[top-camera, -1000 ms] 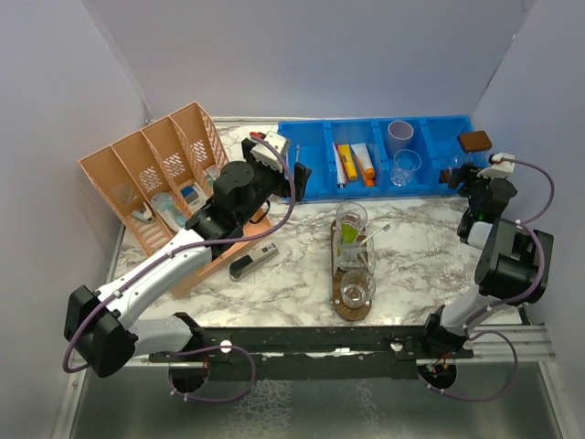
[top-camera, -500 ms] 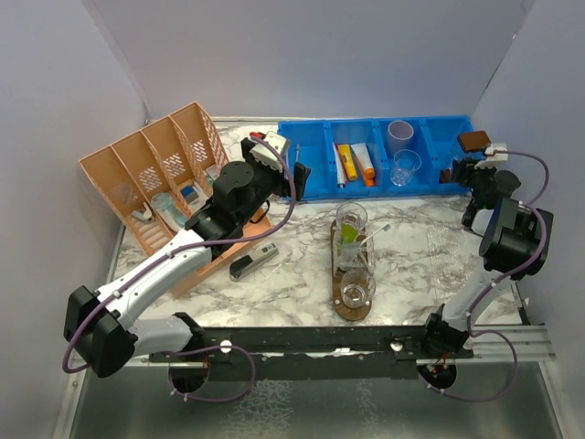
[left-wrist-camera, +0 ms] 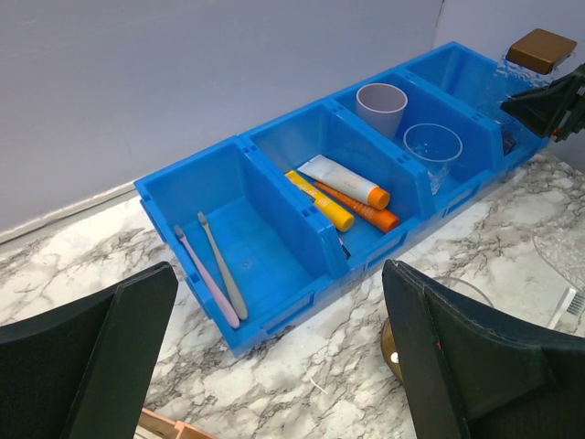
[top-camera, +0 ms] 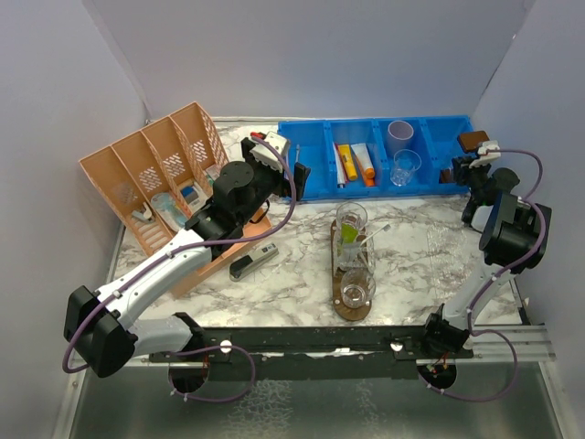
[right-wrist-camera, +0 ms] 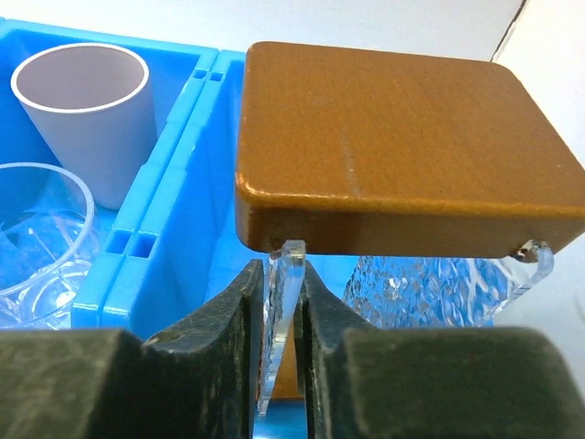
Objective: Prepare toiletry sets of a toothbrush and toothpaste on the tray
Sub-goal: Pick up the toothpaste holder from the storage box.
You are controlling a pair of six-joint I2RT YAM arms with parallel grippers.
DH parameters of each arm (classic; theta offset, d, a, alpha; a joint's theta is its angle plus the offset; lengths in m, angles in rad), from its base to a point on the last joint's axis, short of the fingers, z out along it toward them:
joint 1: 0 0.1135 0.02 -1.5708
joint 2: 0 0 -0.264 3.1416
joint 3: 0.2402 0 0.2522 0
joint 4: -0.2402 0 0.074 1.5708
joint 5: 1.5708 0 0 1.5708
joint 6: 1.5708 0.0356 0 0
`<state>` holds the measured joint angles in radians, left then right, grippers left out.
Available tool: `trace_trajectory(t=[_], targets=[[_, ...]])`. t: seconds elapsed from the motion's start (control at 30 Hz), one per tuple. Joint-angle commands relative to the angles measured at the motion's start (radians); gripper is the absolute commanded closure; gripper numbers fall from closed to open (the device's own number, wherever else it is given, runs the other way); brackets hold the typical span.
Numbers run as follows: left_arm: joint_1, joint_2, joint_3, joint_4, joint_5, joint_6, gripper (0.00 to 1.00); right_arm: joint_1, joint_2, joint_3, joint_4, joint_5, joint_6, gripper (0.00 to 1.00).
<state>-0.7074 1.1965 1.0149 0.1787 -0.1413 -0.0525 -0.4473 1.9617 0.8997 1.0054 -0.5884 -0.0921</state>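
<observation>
Standing at lower centre of the overhead view on the marble desk (top-camera: 420, 247), the tray (top-camera: 345, 309) runs near to far, three tumblers (top-camera: 351, 219) aboard. Beyond it my left fingers (top-camera: 294, 172) spread wide before the blue bin (left-wrist-camera: 274, 315), the nearer arm to two toothbrushes (left-wrist-camera: 224, 274) lying lengthwise just ahead. At upper right my right fingers (right-wrist-camera: 256, 315) pinch a brown-lidded clear holder (right-wrist-camera: 402, 155) against grey walls (top-camera: 320, 55).

Bright, even, diffuse light; soft shadows; overhead view sharp; wrist views' nearest foreground slightly blurred
</observation>
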Motion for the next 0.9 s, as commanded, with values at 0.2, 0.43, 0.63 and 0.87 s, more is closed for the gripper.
trace_trajectory(t=[0.2,0.43,0.63,0.87], targets=[[-0.004,-0.012,-0.01,0.037,0.003,0.002,0.02,-0.008,-0.098,0.046,-0.055,0.021,-0.086,0.99],[-0.004,-0.021,-0.015,0.045,0.005,-0.002,0.02,0.004,-0.246,0.073,-0.114,0.065,-0.082,0.99],[-0.004,-0.023,-0.018,0.047,-0.001,-0.002,0.02,0.038,-0.438,0.078,-0.229,0.197,0.017,0.99],[-0.004,-0.022,-0.018,0.044,-0.006,0.004,0.02,0.041,-0.757,0.106,-0.779,0.313,0.279,0.99]])
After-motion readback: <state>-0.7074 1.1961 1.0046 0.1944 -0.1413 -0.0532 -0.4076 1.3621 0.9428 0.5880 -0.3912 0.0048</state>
